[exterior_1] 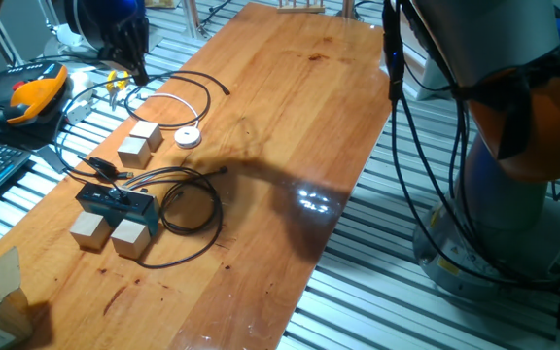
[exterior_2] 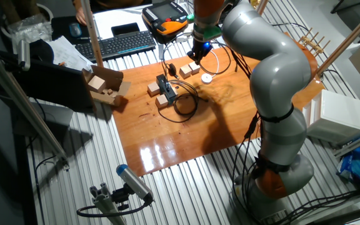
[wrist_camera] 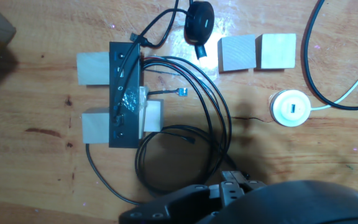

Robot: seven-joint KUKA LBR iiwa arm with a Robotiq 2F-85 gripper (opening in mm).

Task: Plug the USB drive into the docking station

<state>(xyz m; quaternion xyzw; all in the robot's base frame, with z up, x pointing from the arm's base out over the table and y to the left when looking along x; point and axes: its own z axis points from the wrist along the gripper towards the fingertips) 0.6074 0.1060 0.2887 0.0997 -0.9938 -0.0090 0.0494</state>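
The small black USB drive cannot be picked out with certainty in any view. The flat dark rectangular docking station (wrist_camera: pixel 124 93) lies on the reddish wooden table (exterior_1: pixel 290 107), near the edge by the keyboard. Two pale wooden cubes (wrist_camera: pixel 96 127) sit touching one long side of it, and a smaller pale block (wrist_camera: pixel 153 116) sits against the other. Thin black cables (wrist_camera: pixel 219 124) loop on the table beside the box, some running to its ports. A black oval plug body (wrist_camera: pixel 199 22) on a cable lies just past one short end. Further out stand two more pale cubes (wrist_camera: pixel 258 52), side by side, and near them a round white puck (wrist_camera: pixel 290 109) on a white cable. The dark two-finger gripper (exterior_1: pixel 136 66) hangs high above the table, well apart from the box. Its fingers are pressed together.
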